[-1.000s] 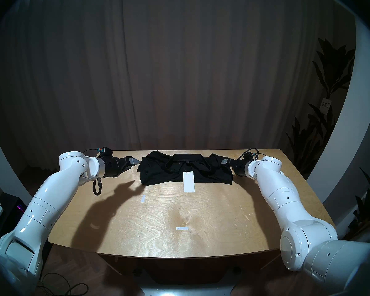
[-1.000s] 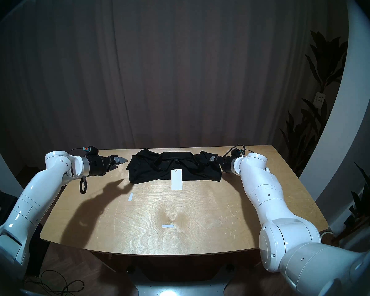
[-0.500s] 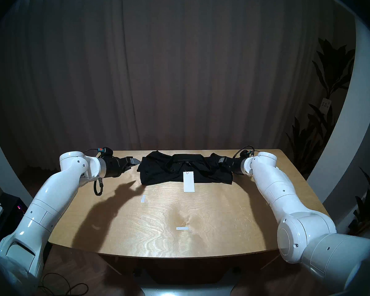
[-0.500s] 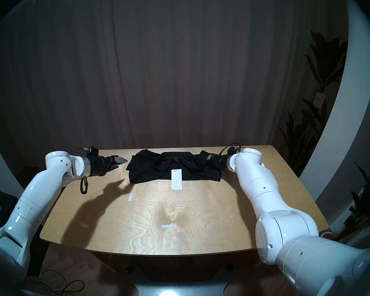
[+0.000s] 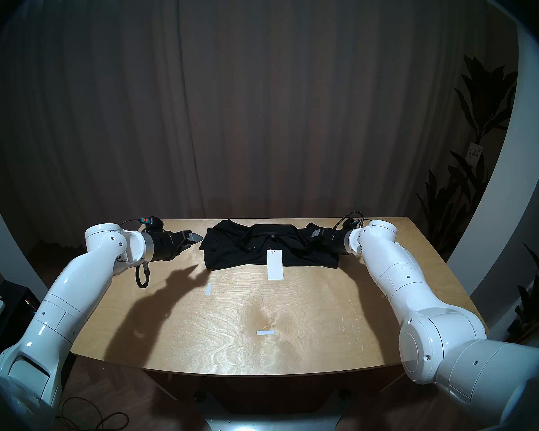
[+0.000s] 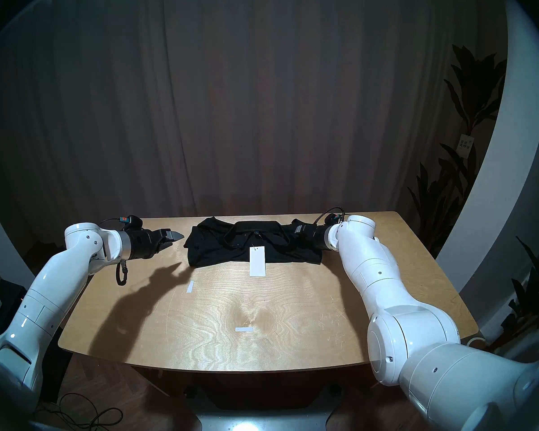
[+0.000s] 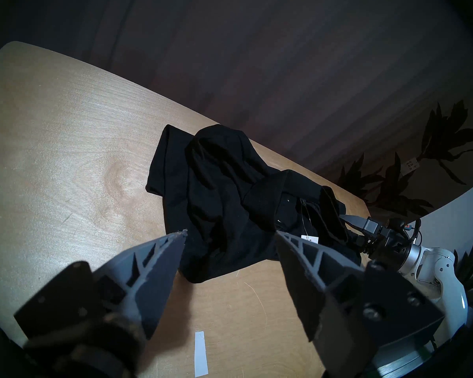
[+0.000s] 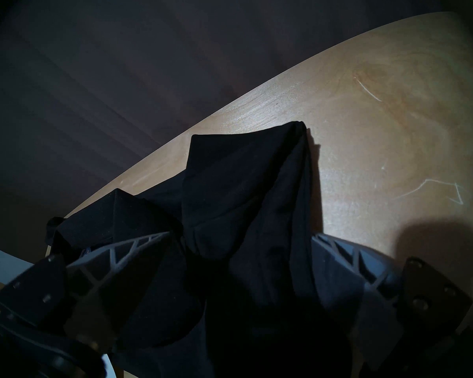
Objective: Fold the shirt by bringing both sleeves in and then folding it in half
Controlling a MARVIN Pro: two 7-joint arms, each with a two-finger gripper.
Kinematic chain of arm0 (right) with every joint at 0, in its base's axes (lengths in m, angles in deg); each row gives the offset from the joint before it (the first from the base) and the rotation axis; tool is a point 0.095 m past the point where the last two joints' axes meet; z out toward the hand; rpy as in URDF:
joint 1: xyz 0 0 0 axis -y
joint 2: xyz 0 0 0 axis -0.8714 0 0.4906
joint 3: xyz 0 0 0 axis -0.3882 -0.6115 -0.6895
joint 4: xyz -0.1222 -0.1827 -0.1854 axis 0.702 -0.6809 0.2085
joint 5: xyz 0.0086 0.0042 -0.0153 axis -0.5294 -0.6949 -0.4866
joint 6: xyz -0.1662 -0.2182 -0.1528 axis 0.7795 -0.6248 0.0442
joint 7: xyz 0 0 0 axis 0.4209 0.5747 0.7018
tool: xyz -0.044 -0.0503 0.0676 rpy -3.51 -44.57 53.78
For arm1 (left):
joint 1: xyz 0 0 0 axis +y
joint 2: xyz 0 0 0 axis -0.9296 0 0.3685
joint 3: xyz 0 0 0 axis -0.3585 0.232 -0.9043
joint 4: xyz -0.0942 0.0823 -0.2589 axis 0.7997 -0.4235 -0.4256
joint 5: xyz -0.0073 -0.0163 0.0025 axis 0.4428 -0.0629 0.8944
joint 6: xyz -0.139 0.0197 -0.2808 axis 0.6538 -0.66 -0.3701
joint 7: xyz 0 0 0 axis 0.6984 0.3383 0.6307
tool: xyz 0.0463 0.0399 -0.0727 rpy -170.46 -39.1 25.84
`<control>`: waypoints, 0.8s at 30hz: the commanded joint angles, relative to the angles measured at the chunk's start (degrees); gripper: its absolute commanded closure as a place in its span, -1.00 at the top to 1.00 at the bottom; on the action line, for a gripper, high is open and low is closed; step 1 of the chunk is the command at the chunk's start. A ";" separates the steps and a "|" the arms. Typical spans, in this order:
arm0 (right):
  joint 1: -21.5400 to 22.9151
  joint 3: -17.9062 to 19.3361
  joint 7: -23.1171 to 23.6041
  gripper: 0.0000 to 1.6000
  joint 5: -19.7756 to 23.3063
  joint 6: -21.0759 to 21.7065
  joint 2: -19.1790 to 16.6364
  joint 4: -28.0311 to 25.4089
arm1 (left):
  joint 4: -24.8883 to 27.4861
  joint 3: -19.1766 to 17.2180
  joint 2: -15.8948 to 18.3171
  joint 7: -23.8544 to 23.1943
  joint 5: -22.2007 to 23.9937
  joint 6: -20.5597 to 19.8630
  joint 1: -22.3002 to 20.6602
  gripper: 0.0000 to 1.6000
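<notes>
Shirt [image 5: 271,245]: long axis across me, between my grippers
Right gripper [image 8: 246,263]: clamping its sleeve end
Left gripper [image 7: 230,234]: agape, just short

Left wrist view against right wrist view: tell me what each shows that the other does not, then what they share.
Only the left wrist view shows the left gripper, jaws wide apart with nothing between them, the whole bunched shirt, its white tag, a white tape strip, and the right gripper at the shirt's far end.

Only the right wrist view shows, close up, black fabric lying between the right gripper's fingers and scratches on the wood.

Both show the shirt, the wooden table and the dark curtain.
</notes>
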 commanded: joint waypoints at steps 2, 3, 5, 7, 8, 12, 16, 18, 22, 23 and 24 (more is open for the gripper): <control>0.55 -0.35 -0.71 -0.22 0.15 -2.36 3.04 3.47 | 1.61 -0.77 0.34 -0.02 -0.11 1.03 0.23 0.22; 1.05 -0.40 -0.76 -0.22 0.15 -2.86 3.21 4.46 | 1.76 -0.82 0.44 0.00 -0.10 1.15 0.43 0.22; 1.62 -0.53 -1.07 -0.40 0.07 -3.89 3.48 5.68 | 1.97 -0.94 0.59 0.01 -0.04 1.32 0.77 0.21; 2.11 -0.74 -0.98 -0.64 0.05 -5.06 3.59 6.72 | 2.18 -1.11 0.74 0.05 0.08 1.51 1.15 0.19; 2.55 -0.78 -1.01 -0.82 0.13 -5.39 3.64 7.50 | 2.28 -1.18 0.79 0.08 0.14 1.59 1.29 0.18; 3.49 -0.83 0.11 -1.00 0.63 -7.19 3.40 8.28 | 2.69 -1.51 1.01 0.11 0.36 1.98 2.05 0.17; 2.74 -0.66 0.65 -1.00 1.49 -5.77 2.97 3.98 | 2.78 -1.63 1.10 -0.01 0.53 2.22 2.36 0.16; 2.43 -0.66 1.44 -1.00 1.90 -5.12 2.75 2.00 | 2.72 -1.73 1.16 -0.11 0.64 2.32 2.44 0.14; 2.17 -1.25 3.19 -1.00 2.16 -4.35 2.35 -1.23 | 2.66 -1.92 1.30 -0.33 0.88 2.53 2.65 0.11; 2.19 -1.47 3.65 -1.00 2.16 -4.39 2.30 -2.13 | 2.57 -1.98 1.36 -0.36 0.92 2.61 2.76 0.12; 2.14 -1.47 3.94 -1.00 2.35 -4.02 2.28 -2.89 | 2.51 -2.02 1.41 -0.40 0.95 2.67 2.84 0.12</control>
